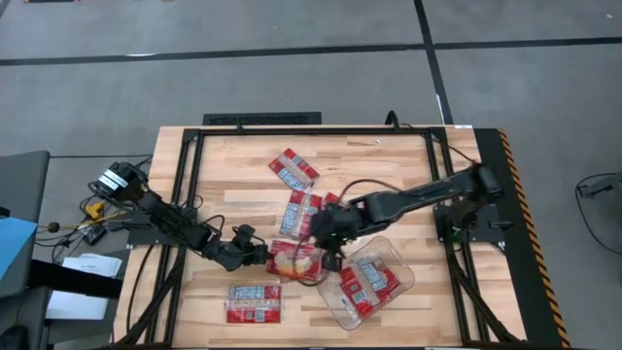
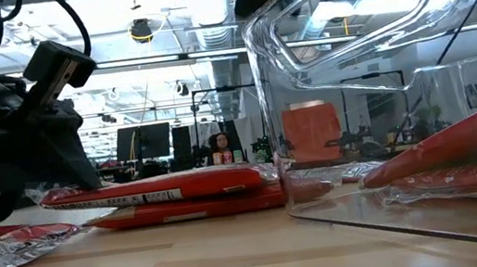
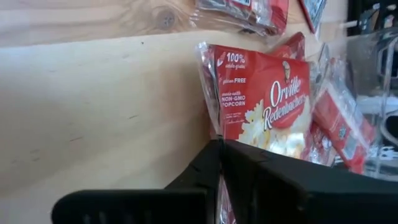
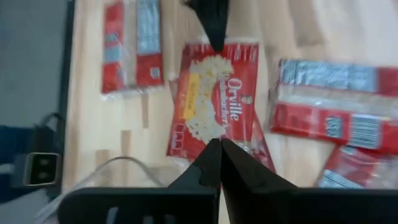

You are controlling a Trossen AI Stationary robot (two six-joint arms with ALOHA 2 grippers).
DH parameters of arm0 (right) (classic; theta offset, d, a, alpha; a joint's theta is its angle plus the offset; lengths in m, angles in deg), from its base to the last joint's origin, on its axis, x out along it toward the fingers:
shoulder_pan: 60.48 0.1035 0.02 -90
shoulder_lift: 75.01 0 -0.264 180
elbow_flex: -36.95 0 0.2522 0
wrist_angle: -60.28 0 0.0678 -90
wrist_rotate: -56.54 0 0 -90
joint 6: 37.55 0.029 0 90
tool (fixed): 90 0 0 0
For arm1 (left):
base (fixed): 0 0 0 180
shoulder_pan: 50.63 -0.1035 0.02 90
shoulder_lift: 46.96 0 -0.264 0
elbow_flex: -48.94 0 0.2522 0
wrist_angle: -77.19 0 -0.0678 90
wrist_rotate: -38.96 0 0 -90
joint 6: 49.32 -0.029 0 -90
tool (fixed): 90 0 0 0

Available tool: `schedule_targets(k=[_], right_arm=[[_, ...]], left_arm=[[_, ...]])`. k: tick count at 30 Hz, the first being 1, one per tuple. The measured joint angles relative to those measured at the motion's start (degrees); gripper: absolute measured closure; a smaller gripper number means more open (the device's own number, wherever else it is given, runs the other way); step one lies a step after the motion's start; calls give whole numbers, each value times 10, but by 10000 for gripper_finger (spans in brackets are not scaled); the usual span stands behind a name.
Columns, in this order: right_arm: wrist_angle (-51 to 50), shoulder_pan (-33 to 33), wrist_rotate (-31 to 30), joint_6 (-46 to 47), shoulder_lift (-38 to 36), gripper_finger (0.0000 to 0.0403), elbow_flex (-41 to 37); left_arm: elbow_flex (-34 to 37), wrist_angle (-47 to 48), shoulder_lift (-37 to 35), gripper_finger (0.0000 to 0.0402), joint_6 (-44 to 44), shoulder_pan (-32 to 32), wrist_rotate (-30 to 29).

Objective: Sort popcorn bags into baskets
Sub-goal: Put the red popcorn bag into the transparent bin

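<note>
A red popcorn bag [image 1: 294,261] with a yellow popcorn picture lies near the table's middle, partly on another red packet [image 4: 264,155]. My left gripper [image 1: 264,257] is shut on its left edge. My right gripper [image 1: 323,255] is shut above the bag. The clear basket [image 1: 394,251] stands just right of it, tilted, with several red packets [image 1: 367,282] inside. In the low view the bag [image 2: 162,186] lies level on a second packet beside the basket's wall [image 2: 350,62]. My left gripper pinches the bag's left short edge [image 3: 214,127] between its two fingers, slanting down from the table's left. The bag [image 3: 261,106] reaches away from the fingers toward the basket and rests on another packet. My right gripper has its shut fingertips well above the bag, coming from the table's right and slanting down. The fingers have nothing between them.
Loose packets lie at the far middle [image 1: 293,167], in the middle [image 1: 301,212] and near the front edge [image 1: 254,303]. Black frame rails [image 1: 190,175] run along the table's left, right and far sides. Bare wood shows at the near left.
</note>
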Motion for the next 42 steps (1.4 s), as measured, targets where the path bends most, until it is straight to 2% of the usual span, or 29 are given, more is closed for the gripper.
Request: schedule_targets(k=[7,11,15,20,25,31,42], right_arm=[[-56,58,-80,49,-127,390,0],[-75,107,-152,88,-182,378,0],[-90,162,-225,126,-213,370,0],[-108,220,-259,176,-224,383,0],[-108,273,-283,222,-223,387,0],[-108,327,-340,273,-220,369,0],[-98,414,-417,321,-220,389,0]], left_arm=[[-23,-43,-59,401,-43,4,-65],[-49,-8,-110,401,-87,-1,-83],[-81,26,-159,401,-129,-12,-108],[-139,36,-181,401,-195,-25,-108],[-225,76,-172,401,-249,-32,-92],[-319,132,-150,401,-297,-28,-74],[-477,123,1,401,-290,-11,-79]])
